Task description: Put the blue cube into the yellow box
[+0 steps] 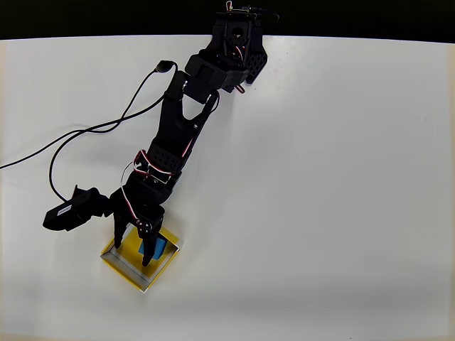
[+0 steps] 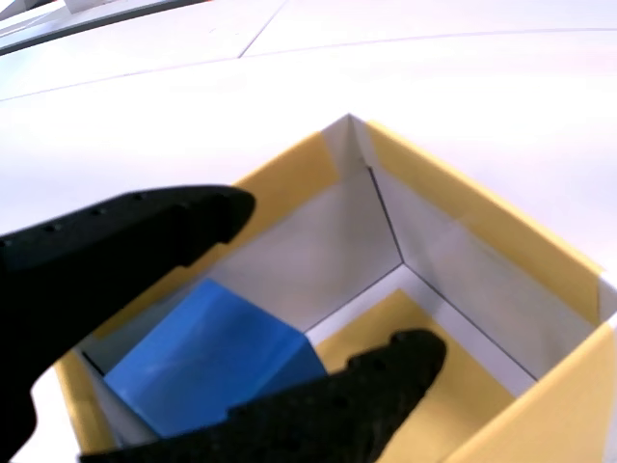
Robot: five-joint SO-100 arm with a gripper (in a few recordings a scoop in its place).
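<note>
The yellow box (image 1: 122, 268) sits on the white table at the lower left of the overhead view. The blue cube (image 1: 158, 247) lies inside it near its right corner, partly under a finger. My black gripper (image 1: 132, 250) hangs over the box, open, fingers spread. In the wrist view the blue cube (image 2: 198, 362) rests on the floor of the yellow box (image 2: 482, 222) against the near wall. It lies below and between the two fingers of the gripper (image 2: 333, 280), with a wide gap between them.
A black cable (image 1: 71, 138) loops across the table left of the arm. The arm's base (image 1: 238, 42) stands at the table's far edge, by the dark strip at the top. The wrist camera housing (image 1: 71, 209) juts out left of the gripper.
</note>
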